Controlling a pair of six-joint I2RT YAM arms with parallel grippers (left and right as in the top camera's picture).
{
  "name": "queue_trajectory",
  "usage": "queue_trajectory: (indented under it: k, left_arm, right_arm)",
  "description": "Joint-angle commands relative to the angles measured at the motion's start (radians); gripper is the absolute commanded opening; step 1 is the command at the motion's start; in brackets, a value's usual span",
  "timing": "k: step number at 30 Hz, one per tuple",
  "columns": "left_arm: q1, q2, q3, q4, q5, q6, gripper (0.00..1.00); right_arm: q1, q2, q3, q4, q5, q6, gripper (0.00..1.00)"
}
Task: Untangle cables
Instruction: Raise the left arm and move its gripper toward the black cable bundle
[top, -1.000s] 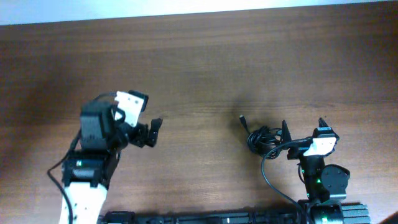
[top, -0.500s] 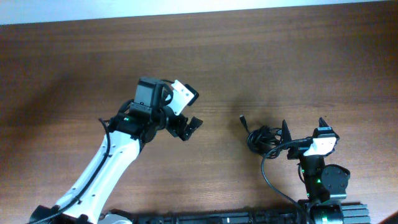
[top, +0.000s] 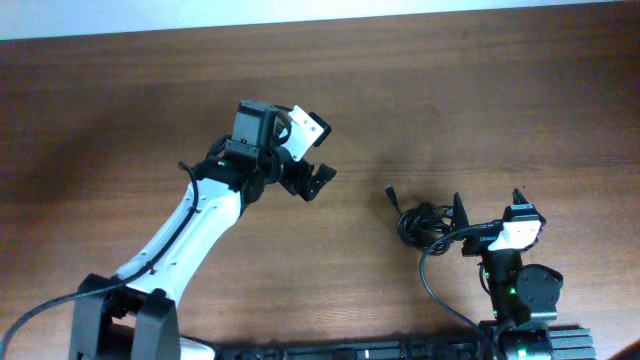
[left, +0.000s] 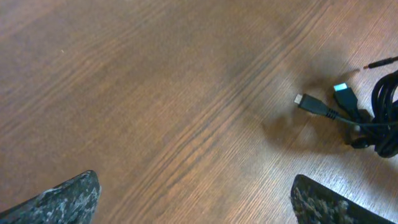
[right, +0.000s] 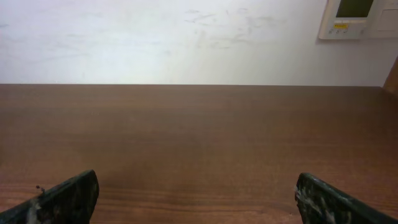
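The cables lie in a small black bunch on the wooden table, right of centre, with one plug end sticking out to the left. My left gripper hovers open to the left of the bunch, apart from it. In the left wrist view the cables sit at the right edge with a black plug and a blue-tipped plug; the left gripper holds nothing. My right gripper stands open just right of the bunch; the right gripper sees only bare table.
A black wire runs from the right arm's base toward the bunch. The white wall with a wall panel rises behind the table's far edge. Bare wood surrounds the cables.
My left arm has swung out from the near left, forward and to the right, toward the cables. The right arm and the cables have not moved.
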Motion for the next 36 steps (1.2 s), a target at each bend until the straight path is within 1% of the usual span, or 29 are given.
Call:
queue_trajectory:
  k: [1,7,19,22,24,29,31,32,34,36]
  left_arm:
    - [-0.013,0.012,0.023,-0.02,0.011,0.012,0.98]
    - [-0.015,0.012,0.023,-0.02,0.011,0.012,0.98]
    - [-0.015,0.012,0.023,-0.067,0.008,0.012,0.98]
    - [-0.015,0.012,0.023,-0.097,-0.053,0.012,0.98]
    - [-0.015,0.012,0.023,-0.109,-0.06,0.011,0.99]
    - [-0.015,0.012,0.023,-0.249,-0.068,0.012,0.98]
    - [-0.015,0.012,0.023,-0.299,-0.173,0.012,0.98]
    - [-0.015,0.012,0.023,-0.298,-0.223,0.012,0.98]
    - [-0.015,0.012,0.023,-0.294,-0.23,0.012,0.99]
    - [-0.015,0.012,0.023,-0.294,-0.23,0.012,0.98]
  right_arm:
    - [-0.007,-0.007,-0.005,-0.007,0.012,0.0,0.99]
    - [-0.007,-0.007,-0.005,-0.007,0.012,0.0,0.99]
    - [-0.007,-0.007,-0.005,-0.007,0.012,0.0,0.99]
    - [-0.007,-0.007,-0.005,-0.007,0.012,0.0,0.99]
    - [-0.007,-0.007,-0.005,-0.007,0.012,0.0,0.99]
    - [-0.007,-0.007,-0.005,-0.007,0.012,0.0,0.99]
    - [-0.007,-0.007,-0.005,-0.007,0.012,0.0,0.99]
    - [-0.007,-0.007,-0.005,-0.007,0.018,-0.001,0.99]
    - [-0.007,-0.007,-0.005,-0.005,0.098,-0.014,0.99]
    - [-0.007,-0.007,-0.005,-0.003,0.093,-0.014,0.99]
